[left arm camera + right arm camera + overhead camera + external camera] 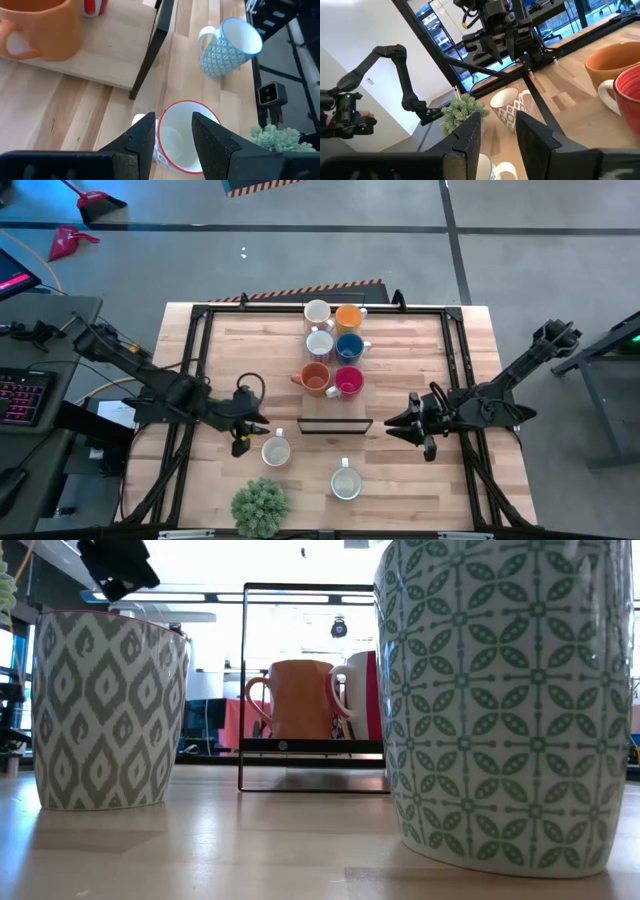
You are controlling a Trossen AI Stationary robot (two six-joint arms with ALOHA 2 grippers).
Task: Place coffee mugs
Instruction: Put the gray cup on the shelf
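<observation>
Left hand (250, 434) open, empty, just beside grey-patterned mug (276, 451); right hand (404, 426) open, empty, apart.

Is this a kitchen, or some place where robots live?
Probably a robot lab, not a kitchen: two arms on a framed wooden table, a keyboard beside it, taped lines on the floor.

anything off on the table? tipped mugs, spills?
Nothing stands out. Six mugs stand upright in a tidy block at the far side; the grey-patterned mug and green-patterned mug stand upright nearer. No spills. Left gripper hovers open beside the grey-patterned one.
</observation>
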